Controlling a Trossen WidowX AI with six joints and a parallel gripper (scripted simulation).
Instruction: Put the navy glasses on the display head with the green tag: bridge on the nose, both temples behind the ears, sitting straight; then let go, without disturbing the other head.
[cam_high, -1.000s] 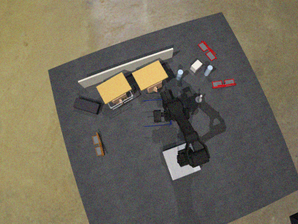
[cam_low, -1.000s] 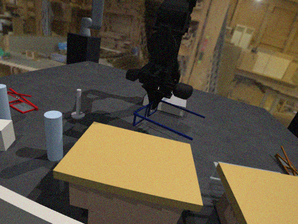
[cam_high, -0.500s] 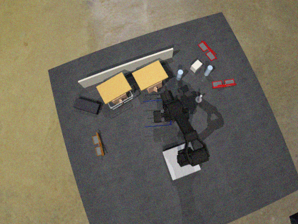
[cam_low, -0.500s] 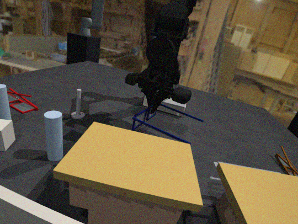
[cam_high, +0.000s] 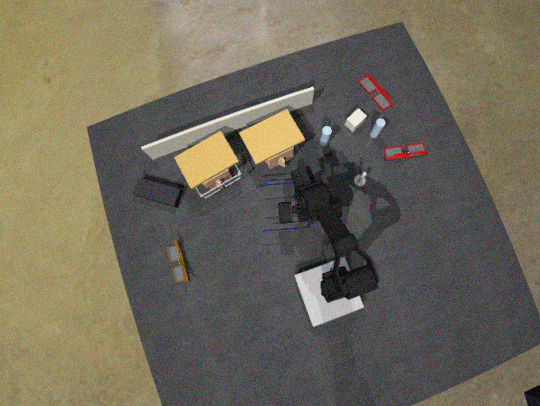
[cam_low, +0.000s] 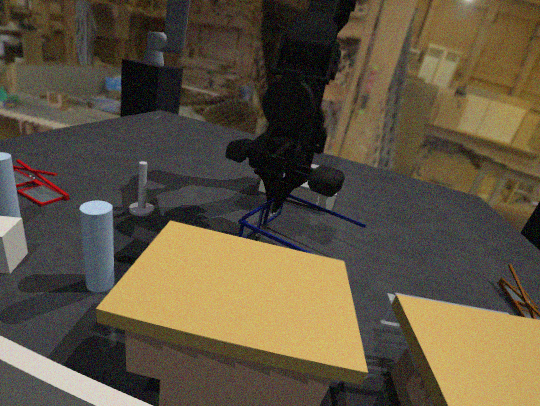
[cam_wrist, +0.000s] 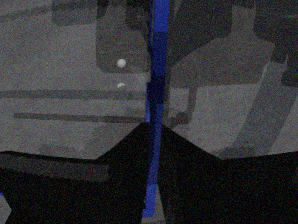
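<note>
And the pincer (cam_high: 299, 204) (cam_low: 277, 209) (cam_wrist: 149, 131) pinches the navy glasses (cam_high: 278, 229) (cam_low: 327, 210) (cam_wrist: 160, 55), seemingly by the bridge; light, thin temples, likely easily knocked askew!

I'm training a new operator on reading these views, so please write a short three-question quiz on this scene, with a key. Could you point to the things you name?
1. True or false: the gripper (cam_high: 303, 206) (cam_low: 276, 210) (cam_wrist: 149, 131) is holding the blue glasses (cam_high: 276, 229) (cam_low: 327, 211) (cam_wrist: 159, 107).
2. Which colour are the glasses lying alone near the dark tray (cam_high: 159, 192): A red, B orange, C blue?
3. Fill in: two upright light-blue ____ (cam_high: 326, 135) (cam_high: 378, 128) (cam_low: 97, 247) (cam_low: 7, 187) stand near the white block (cam_high: 355, 119) (cam_low: 11, 243).

Key: 1 true; 2 B; 3 cylinders.
</note>
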